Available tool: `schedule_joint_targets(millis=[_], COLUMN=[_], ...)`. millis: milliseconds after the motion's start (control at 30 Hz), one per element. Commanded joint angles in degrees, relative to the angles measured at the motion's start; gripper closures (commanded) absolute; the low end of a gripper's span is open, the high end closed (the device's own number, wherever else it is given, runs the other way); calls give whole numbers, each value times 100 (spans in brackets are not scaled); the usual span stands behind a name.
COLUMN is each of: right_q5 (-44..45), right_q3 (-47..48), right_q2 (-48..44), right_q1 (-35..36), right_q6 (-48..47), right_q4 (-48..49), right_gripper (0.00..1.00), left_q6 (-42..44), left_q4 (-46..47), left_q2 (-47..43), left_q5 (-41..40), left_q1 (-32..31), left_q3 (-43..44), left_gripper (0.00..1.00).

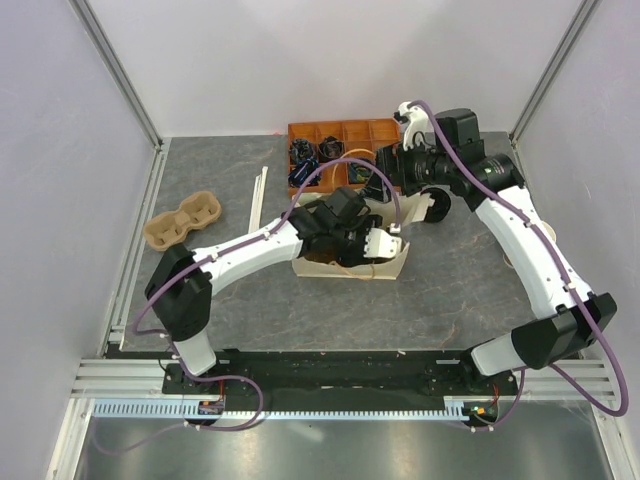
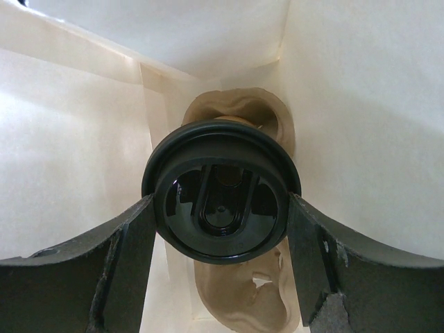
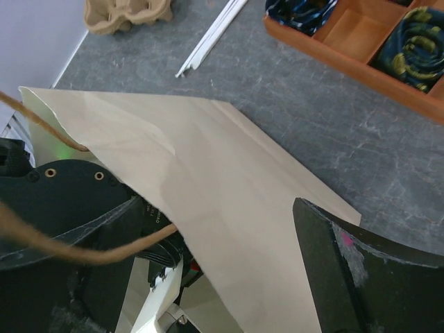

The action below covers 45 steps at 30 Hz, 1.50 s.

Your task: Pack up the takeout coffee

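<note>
At the left of the grey stone-look table point(image 1: 450, 290) a spare brown moulded-pulp cup carrier point(image 1: 183, 220) lay at about 9 o'clock from the pale kraft-paper bag point(image 1: 388, 266), with thin white sticks point(image 1: 258, 195) between them. The left gripper point(image 2: 220, 201) was deep inside the bag. Its jaws were closed on the takeout coffee point(image 2: 208, 232), a tan paper cup of which only the round black plastic lid showed. The cup was over a second pulp carrier point(image 2: 239, 111) at the bag's bottom; whether it already sat in a pocket could not be told.

The step in hand seemed to be the placing of the cup. The next move probably called for a straight advance, then a gentle opening. The bag walls stood close on both sides, so there was little room sideways.

At 12 o'clock from the bag was an orange-brown compartment tray point(image 1: 340, 135). The right gripper point(image 3: 215, 208), at 1 o'clock, had its jaws wide over the bag's upper panel, gripping nothing. Bare table lay at 3 o'clock for a retreat.
</note>
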Motion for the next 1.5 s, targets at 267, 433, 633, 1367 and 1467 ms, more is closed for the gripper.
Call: schedule_joint_targets(millis=[267,433,633,1367,1467], right_q5=[-533,-445,-462,-655,-664], right_q3=[802,1021,1101,477,389], right_q2=[194,256,230,36,1], right_q1=[-345,-573,-758,-890,-890], right_q6=[5,66,198,-399,-470], right_q4=[140,140,210,140,122], right_gripper=[2,2,2,3,4], left_q6=[172,217,208,-240,-302], left_q4=[-939,-1105,-1316,-1510,-1466], left_q2=[763,939,1124,1045,1045], left_q5=[400,549,611,418,400], left_q1=[389,468,521,547,547], left_q3=[366,523,717,1438,1499], left_gripper=[79,78,77,36,33])
